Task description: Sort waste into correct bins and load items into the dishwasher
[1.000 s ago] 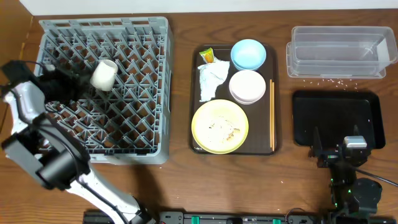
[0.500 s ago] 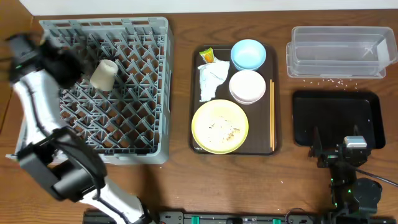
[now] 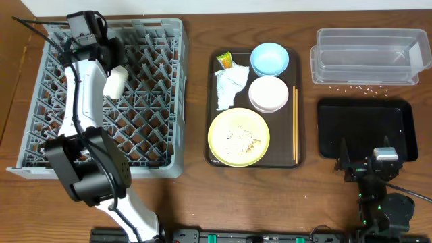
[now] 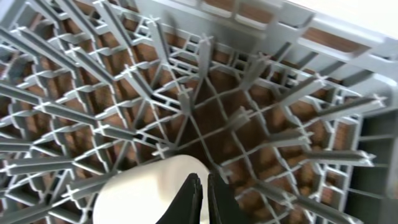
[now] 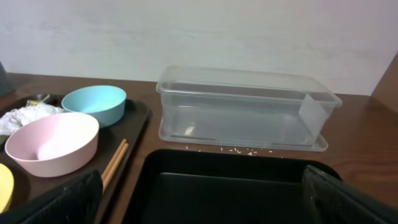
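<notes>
A brown wooden desk (image 3: 196, 196) is filling the overhead view; a dark brown serving tray (image 3: 282, 128) is lying flat near its middle, long sides running front to back; a white wall (image 5: 199, 31) is standing behind; a black bar (image 3: 256, 237) with green fittings is running along the front edge.

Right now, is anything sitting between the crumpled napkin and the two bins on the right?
Yes. On the serving tray, the pink bowl sits directly right of the napkin, with the light blue bowl next to it, and the chopsticks lie along the tray's right edge.
</notes>
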